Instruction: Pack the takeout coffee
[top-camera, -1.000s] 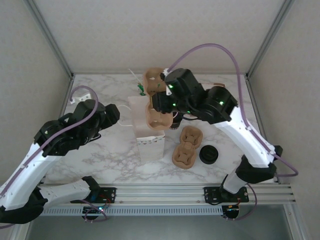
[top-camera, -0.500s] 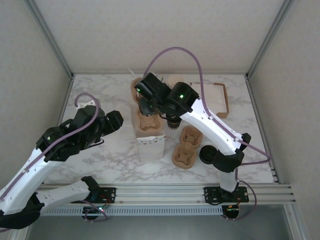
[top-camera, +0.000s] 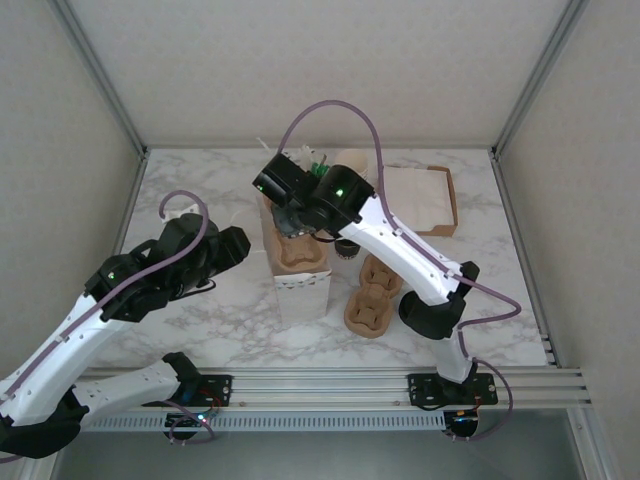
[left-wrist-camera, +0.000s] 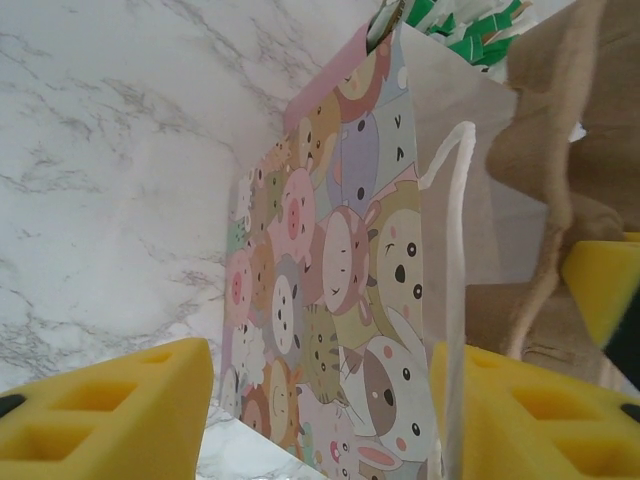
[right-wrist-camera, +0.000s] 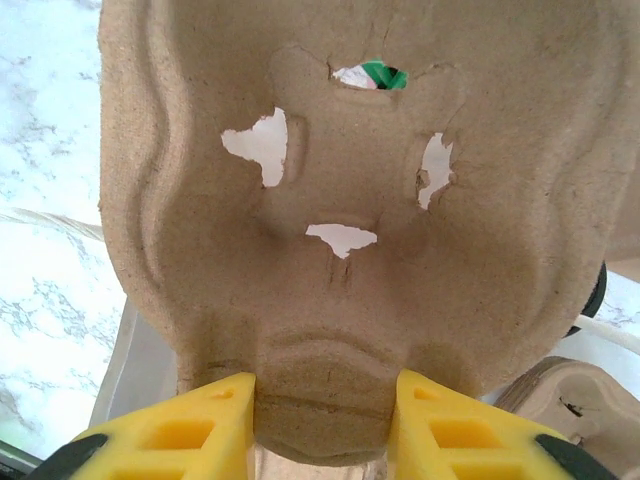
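The takeout coffee (top-camera: 347, 247), a small cup with a black lid, stands on the table just right of the paper bag (top-camera: 298, 290), partly under my right arm. My right gripper (right-wrist-camera: 325, 420) is shut on the middle of a brown pulp cup carrier (right-wrist-camera: 340, 200) and holds it at the bag's open top (top-camera: 295, 245). In the left wrist view the bag's cartoon-animal side (left-wrist-camera: 330, 260) and its white handle (left-wrist-camera: 450, 260) lie between the yellow fingers (left-wrist-camera: 110, 410) of my open left gripper (left-wrist-camera: 320, 420). A gap shows beside the left finger.
A second pulp carrier (top-camera: 372, 295) lies on the marble right of the bag. A brown tray (top-camera: 448, 195) holding white paper sits at the back right. Green-and-white packets (top-camera: 318, 162) and cream cups (top-camera: 350, 160) stand behind the bag.
My right arm moved slightly left and lowered the carrier toward the bag's opening. My left gripper's jaws narrowed around the bag's edge and shifted slightly forward.
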